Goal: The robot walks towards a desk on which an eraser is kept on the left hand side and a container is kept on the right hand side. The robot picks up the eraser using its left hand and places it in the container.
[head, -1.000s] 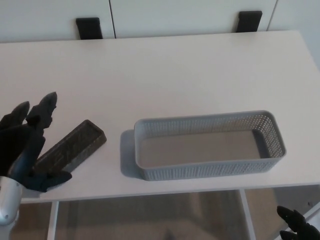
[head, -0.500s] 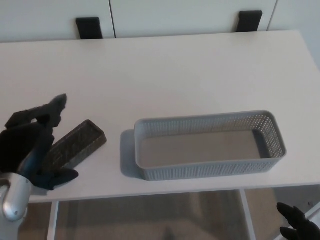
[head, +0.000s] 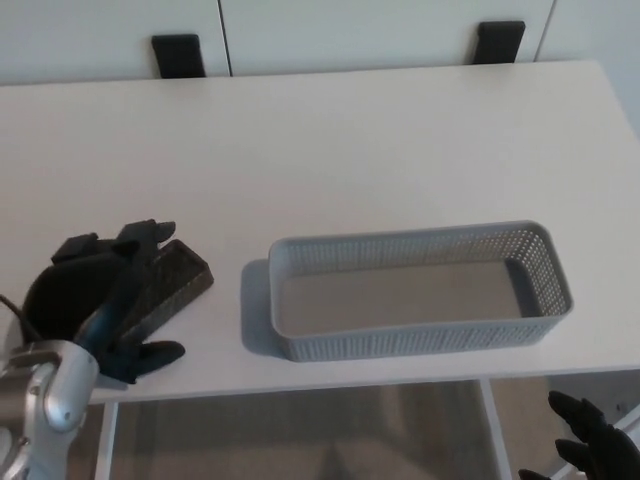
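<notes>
A dark oblong eraser [head: 172, 283] lies slanted on the white desk [head: 330, 150] at the front left. My left hand [head: 98, 298] is draped over its near end, two fingers [head: 140, 240] curling over the far side and the thumb [head: 148, 355] below at the desk's front edge; the fingers do not look closed tight on it. The eraser rests on the desk. The grey perforated container [head: 415, 290] stands empty to the right of the eraser. My right hand [head: 590, 450] hangs below the desk edge at the lower right, fingers spread.
Two black brackets [head: 178, 55] [head: 498, 42] stand at the desk's far edge against a white wall. The floor shows beneath the front edge of the desk.
My left hand has moved right and down onto the eraser, its fingers curling from raised and spread to bent over it. The eraser and container have stayed put.
</notes>
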You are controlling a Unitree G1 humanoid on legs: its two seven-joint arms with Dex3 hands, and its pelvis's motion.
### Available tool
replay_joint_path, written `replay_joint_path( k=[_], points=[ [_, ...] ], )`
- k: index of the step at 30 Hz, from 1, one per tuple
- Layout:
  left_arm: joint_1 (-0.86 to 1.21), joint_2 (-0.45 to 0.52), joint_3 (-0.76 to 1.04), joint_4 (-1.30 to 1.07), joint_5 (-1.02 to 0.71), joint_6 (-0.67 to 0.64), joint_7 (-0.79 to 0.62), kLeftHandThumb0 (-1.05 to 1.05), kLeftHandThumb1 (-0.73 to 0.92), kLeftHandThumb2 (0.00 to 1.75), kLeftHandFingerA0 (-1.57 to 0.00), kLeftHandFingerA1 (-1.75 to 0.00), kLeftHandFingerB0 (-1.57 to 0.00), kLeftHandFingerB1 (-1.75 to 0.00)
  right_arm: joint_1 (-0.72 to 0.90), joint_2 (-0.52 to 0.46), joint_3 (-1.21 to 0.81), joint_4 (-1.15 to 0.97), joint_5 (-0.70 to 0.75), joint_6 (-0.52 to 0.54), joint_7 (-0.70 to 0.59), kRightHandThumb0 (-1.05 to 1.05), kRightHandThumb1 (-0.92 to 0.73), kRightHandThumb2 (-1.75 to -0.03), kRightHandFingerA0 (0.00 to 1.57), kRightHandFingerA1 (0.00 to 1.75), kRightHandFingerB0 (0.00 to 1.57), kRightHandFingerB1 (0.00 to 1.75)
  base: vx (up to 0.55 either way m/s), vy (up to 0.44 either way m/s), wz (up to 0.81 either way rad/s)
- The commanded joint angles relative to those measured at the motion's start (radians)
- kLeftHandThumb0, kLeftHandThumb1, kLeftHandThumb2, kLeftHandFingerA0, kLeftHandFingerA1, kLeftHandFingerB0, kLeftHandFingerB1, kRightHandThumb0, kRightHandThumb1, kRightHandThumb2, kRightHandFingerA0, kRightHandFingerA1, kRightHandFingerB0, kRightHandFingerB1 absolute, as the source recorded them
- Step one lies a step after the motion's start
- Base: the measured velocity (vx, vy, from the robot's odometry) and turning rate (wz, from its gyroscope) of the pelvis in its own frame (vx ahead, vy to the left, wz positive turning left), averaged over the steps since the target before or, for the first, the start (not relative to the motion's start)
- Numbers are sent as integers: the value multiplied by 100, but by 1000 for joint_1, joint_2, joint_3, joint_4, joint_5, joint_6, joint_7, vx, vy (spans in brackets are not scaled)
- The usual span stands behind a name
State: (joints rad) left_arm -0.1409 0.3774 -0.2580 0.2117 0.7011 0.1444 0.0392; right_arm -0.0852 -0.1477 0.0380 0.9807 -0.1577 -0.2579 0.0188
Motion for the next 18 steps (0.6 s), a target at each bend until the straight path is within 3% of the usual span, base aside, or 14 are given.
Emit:
replay_joint_path(
  k=[1,3,5,6,7,8,9,10,11,12,13,15,16,18],
  points=[
    [-6,51,-31,75,-13,17,-110,-33,38,110,-91,-115,-63,-68,-4,-22,9,-9,-9,8,0,-21,-57,-56,13,42,4,30,0,0,0],
    [-13,65,-58,90,21,36,-104,-29,41,118,-131,-112,-95,-73,-5,-27,17,-7,-15,8,-2,-22,-56,-56,14,44,5,30,0,0,0],
    [-17,66,-68,98,27,52,-91,-35,48,111,-130,-120,-86,-83,-10,-30,20,-7,-14,13,1,-22,-55,-58,13,45,9,25,0,0,0],
    [-13,57,-69,101,44,64,-42,-40,50,112,-135,-140,-92,-94,-12,-32,22,-9,-12,13,5,-23,-56,-56,14,44,5,31,0,0,0],
    [-6,50,-63,101,49,61,4,-46,48,114,-144,-144,-102,-111,-16,-32,23,-7,-10,12,11,-22,-56,-56,13,44,4,31,0,0,0],
    [-2,45,-60,97,57,58,36,-42,51,112,-129,-175,-95,-132,-19,-33,25,-5,-10,13,14,-23,-56,-56,12,44,3,31,0,0,0],
    [3,41,-57,91,61,57,57,-42,51,115,-133,-175,-92,-149,-21,-32,23,-2,-4,12,19,-21,-56,-56,11,43,3,31,0,0,0],
    [9,38,-54,83,62,57,71,-42,51,115,-133,-175,-92,-149,-20,-30,17,2,4,11,25,-21,-56,-56,11,43,3,31,0,0,0],
    [20,37,-48,60,65,50,92,-41,56,116,-132,-175,-84,-131,-19,-31,17,0,4,15,26,-22,-56,-56,12,43,5,31,0,0,0],
    [24,36,-46,54,66,47,103,-41,56,116,-132,-175,-84,-131,-21,-31,17,2,4,18,26,-22,-56,-56,12,43,5,31,0,0,0],
    [25,33,-38,44,53,48,96,-41,60,117,-135,-170,-74,-98,-23,-34,21,4,-3,16,21,-21,-55,-59,12,46,8,25,0,0,0],
    [37,37,-19,12,30,23,97,-45,63,115,-127,-175,-84,-126,-23,-32,23,3,-1,15,30,-23,-54,-61,11,46,8,24,0,0,0],
    [39,33,-13,-8,30,31,97,-44,62,118,-144,-166,-89,-117,-25,-32,26,4,-4,16,27,-21,-56,-56,13,43,4,30,0,0,0],
    [48,26,3,-43,20,10,115,-40,59,118,-148,-175,-98,-144,-21,-36,30,-2,-9,18,26,-22,-56,-56,13,44,4,31,0,0,0]
  ],
)
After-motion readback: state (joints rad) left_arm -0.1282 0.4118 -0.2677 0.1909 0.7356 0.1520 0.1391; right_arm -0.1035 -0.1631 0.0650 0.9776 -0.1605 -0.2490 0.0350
